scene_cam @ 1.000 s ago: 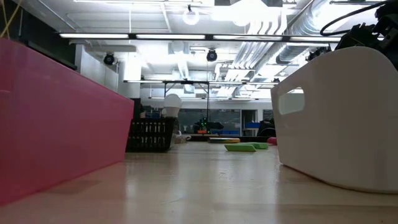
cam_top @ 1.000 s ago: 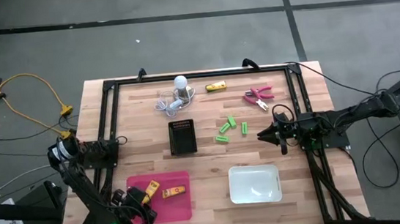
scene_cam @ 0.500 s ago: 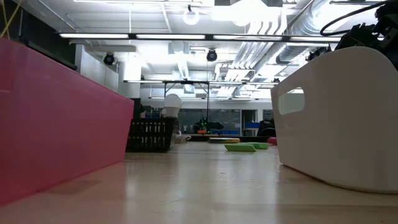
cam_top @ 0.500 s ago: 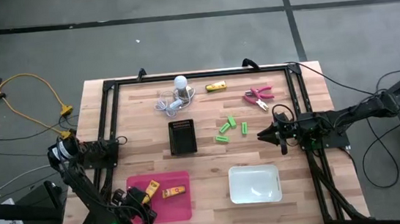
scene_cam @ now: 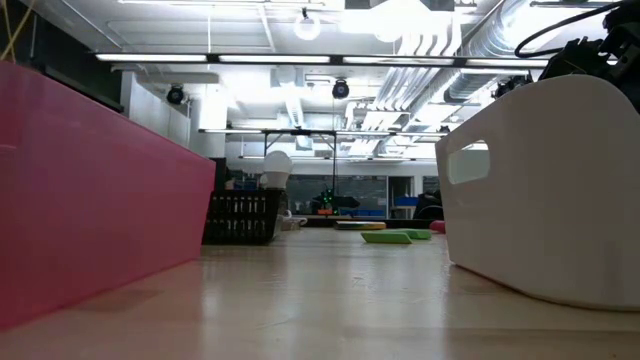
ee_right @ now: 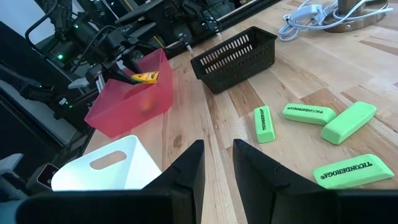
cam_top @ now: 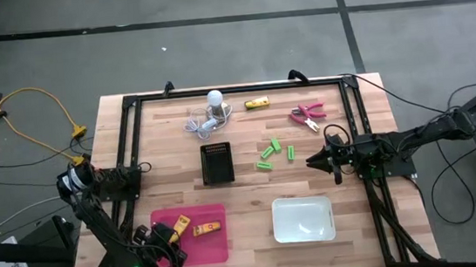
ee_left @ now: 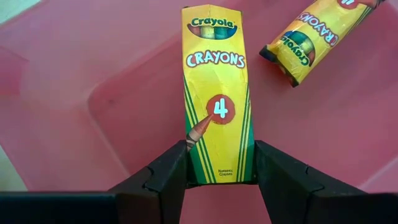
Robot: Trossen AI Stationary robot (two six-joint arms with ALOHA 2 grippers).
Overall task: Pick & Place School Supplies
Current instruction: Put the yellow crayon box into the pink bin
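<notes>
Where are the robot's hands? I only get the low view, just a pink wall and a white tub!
Observer: The left gripper is at the pink bin, pinching a yellow crayon box between its fingers.
Operator: Is anything lying in that bin?
Observer: Yes, a second crayon box lies on the bin's floor.
Operator: And the other hand?
Observer: The right gripper hangs near the table's right side, fingers a little apart and holding nothing, pointing toward the green erasers.
</notes>
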